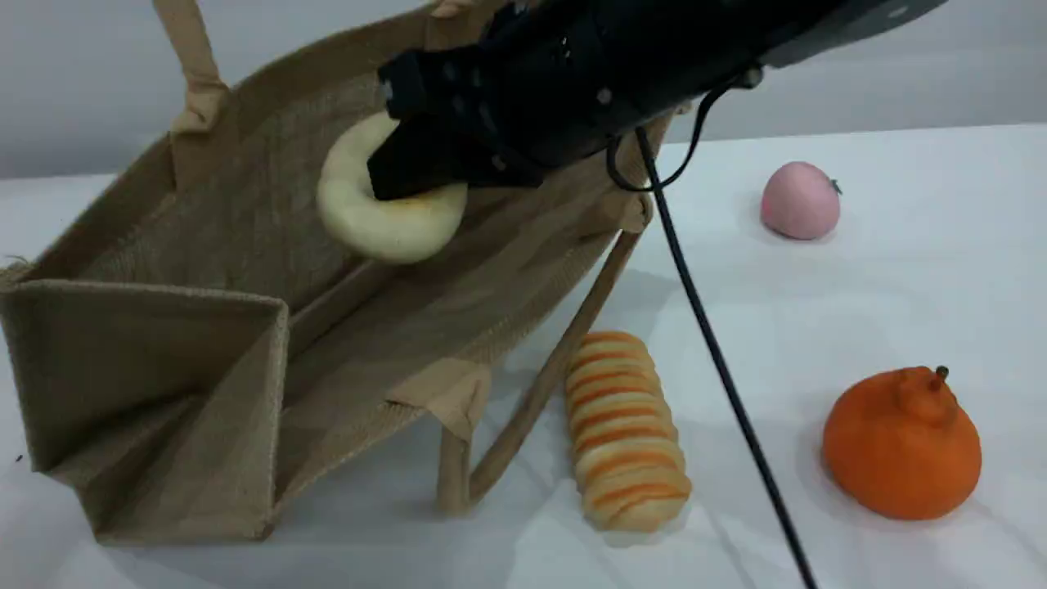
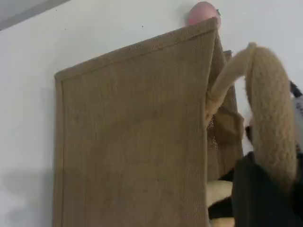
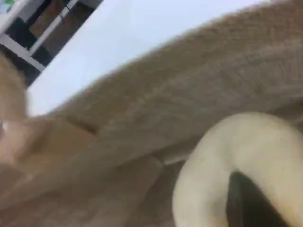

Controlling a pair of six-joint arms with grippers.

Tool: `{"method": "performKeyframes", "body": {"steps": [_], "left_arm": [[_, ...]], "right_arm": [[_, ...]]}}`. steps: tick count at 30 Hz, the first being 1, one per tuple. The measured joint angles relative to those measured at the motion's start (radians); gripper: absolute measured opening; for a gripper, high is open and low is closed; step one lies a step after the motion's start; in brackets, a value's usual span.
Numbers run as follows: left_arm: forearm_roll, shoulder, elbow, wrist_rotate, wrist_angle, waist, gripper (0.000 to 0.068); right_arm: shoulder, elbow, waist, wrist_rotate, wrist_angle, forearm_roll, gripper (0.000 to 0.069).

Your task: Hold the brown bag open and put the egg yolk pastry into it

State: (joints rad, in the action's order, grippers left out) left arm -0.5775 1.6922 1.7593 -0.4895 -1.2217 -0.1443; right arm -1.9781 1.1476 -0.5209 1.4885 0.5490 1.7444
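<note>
The right fingers [image 1: 409, 176] are clenched on the pastry [image 1: 384, 217], pinching it hard enough that its cream body bulges around the dark tips; the right wrist view shows the same, with a black tip sunk into the pale dough at lower right of the frame. The pastry hangs in the upper middle of the scene view, already past the bag's [image 1: 245, 245] rim and inside its open mouth, off the lower wall. So the relation that matters is straight down and inward: the bag's inner wall and floor lie below and behind the pastry, and nothing stands between them.

The left fingers [image 2: 265, 198] are shut on the upper handle [image 2: 270, 118], seen at the right edge of the left wrist view as a thick beige loop running over the dark fingertip. That lift seems to be what keeps the mouth gaping toward the scene camera. The right arm is the one nearer the pastry by far.

The bag lies on its side on the white counter [image 1: 900, 286], its bottom away from the scene camera.
</note>
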Motion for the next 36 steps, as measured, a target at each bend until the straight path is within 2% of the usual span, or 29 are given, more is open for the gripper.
{"method": "performKeyframes", "body": {"steps": [7,9,15,19,24,27,32,36], "left_arm": [[0.001,0.0,0.0,0.0,0.0,0.0,0.0082],[0.001,0.0,0.0,0.0,0.0,0.0,0.0082],[0.001,0.0,0.0,0.0,0.0,0.0,0.0082],[0.001,0.0,0.0,0.0,0.001,0.0,0.0082],[0.001,0.0,-0.001,0.0,0.001,0.0,0.0082],[0.001,0.002,-0.001,-0.001,0.001,0.0,0.0082],[-0.002,0.023,-0.003,-0.002,0.002,0.0,0.0082],[-0.011,0.057,-0.005,0.0,0.002,-0.002,0.0082]], "right_arm": [[-0.014,0.007,-0.022,0.005,-0.032,0.0,0.0108],[-0.017,0.012,-0.039,0.014,-0.033,0.0,0.0148],[-0.018,0.017,-0.06,0.061,-0.027,0.0,0.0353],[-0.014,0.017,-0.057,0.06,-0.026,0.0,0.0451],[0.023,0.017,-0.055,0.025,-0.025,-0.002,0.0481],[0.074,0.017,-0.041,-0.033,-0.026,-0.07,0.0482],[0.195,0.017,0.009,-0.214,0.017,-0.299,0.0482],[0.318,0.017,0.063,-0.4,0.103,-0.519,0.0482]]}}
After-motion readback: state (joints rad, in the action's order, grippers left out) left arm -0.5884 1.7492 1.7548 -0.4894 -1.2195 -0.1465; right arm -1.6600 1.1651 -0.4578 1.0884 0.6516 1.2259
